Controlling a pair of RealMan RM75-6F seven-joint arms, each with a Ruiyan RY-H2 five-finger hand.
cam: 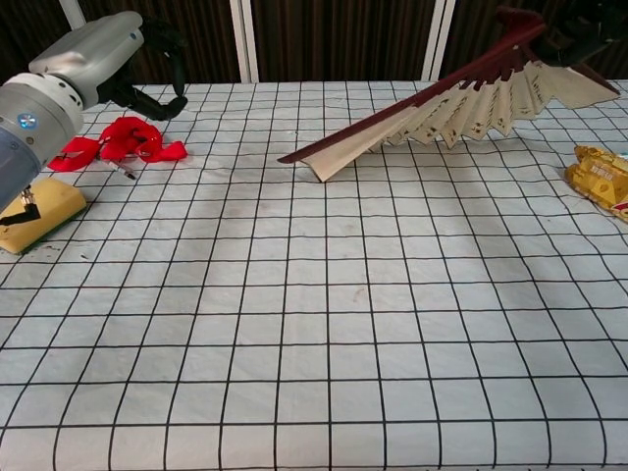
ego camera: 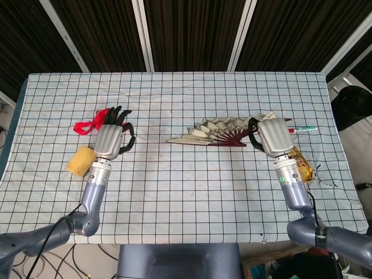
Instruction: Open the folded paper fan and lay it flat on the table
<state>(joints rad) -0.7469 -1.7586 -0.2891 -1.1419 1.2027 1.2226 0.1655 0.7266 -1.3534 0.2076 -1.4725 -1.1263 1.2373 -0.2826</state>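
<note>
- The paper fan (ego camera: 218, 132) sits toward the right of the checked tablecloth (ego camera: 186, 192), partly spread, its pleats bunched rather than fanned wide.
- In the chest view its free tip touches the cloth near the table's middle while the pivot end rides up at the right, so it lies tilted, not flat.
- The right hand (ego camera: 273, 137) grips the fan by its right guard stick, fingers wrapped under; exactly how they pinch is hidden behind the hand's back.
- The left hand (ego camera: 111, 135) hangs well apart from the fan on the left, holding nothing, dark fingers loosely apart near the red ribbon (ego camera: 88, 124) and just beyond the yellow sponge (ego camera: 79, 161).
- A gold snack packet (ego camera: 300, 164) lies near the right wrist.
- My read: this is the laying-down step, with only 1 hand on the fan.
- Next it needs the pivot lowered to the cloth and the ribs spread wider, likely with the right hand laying it down.
</note>
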